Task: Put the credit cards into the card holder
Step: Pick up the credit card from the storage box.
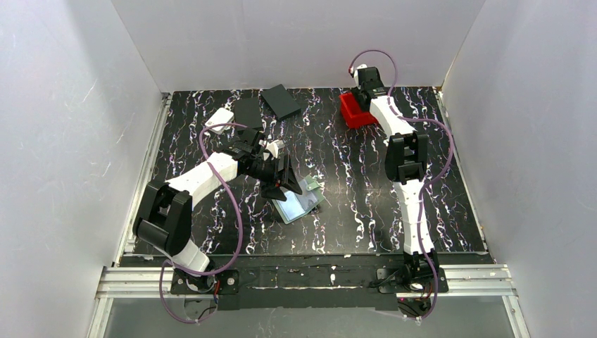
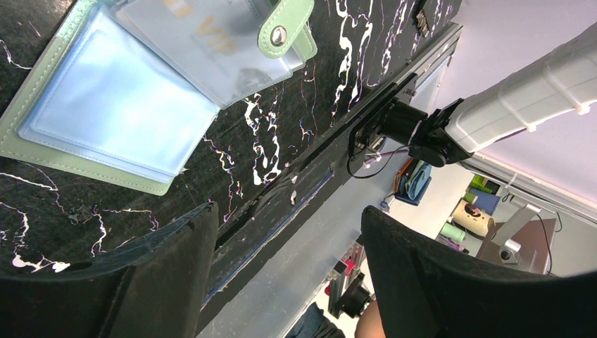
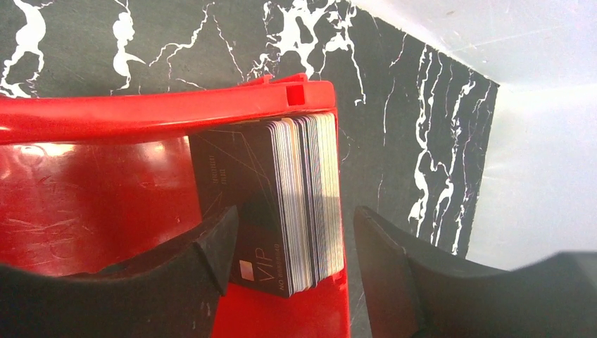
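The card holder [image 1: 301, 203] lies open on the table, sage green with pale blue clear pockets [image 2: 112, 105]. One pocket holds a pale card marked "VIP" [image 2: 200, 35], beside the snap tab [image 2: 280, 33]. My left gripper [image 1: 283, 182] hovers just left of and above the holder, open and empty [image 2: 288, 236]. A stack of credit cards [image 3: 303, 204] stands on edge in the red bin [image 3: 105, 120], the front card dark and marked "VIP". My right gripper [image 3: 296, 236] is open, one finger on each side of the stack, over the bin [image 1: 354, 111].
Two black flat rectangles [image 1: 281, 101] [image 1: 248, 111] and a white rounded box [image 1: 220, 118] lie at the back left. White walls enclose the table on three sides. The table's near edge and rail [image 2: 366, 120] run close to the left gripper.
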Tool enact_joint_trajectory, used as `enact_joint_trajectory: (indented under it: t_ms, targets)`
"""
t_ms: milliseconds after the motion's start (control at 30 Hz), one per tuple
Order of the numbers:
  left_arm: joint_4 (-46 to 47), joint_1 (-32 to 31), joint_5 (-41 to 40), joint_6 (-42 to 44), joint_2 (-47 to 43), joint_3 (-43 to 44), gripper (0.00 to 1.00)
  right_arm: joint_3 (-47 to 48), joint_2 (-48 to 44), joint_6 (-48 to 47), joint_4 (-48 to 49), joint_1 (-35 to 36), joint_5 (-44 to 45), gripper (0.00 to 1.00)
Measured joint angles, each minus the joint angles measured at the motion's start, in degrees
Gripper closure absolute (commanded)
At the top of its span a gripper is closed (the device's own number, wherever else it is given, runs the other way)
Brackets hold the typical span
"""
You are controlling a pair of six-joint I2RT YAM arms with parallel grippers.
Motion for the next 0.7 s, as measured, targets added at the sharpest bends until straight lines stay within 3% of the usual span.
enact_joint_trajectory:
  t_ms: [233,700]
  targets:
    - [0.02,0.0,0.0,0.0,0.09,0.0,0.27,0.15,0.26,-0.46,0.02,-0.15,0.26,0.53]
    - [0.07,0.0,0.0,-0.04,0.17,0.0,0.27,0.31,0.24,-1.27,0.07,-0.17,1.68,0.7]
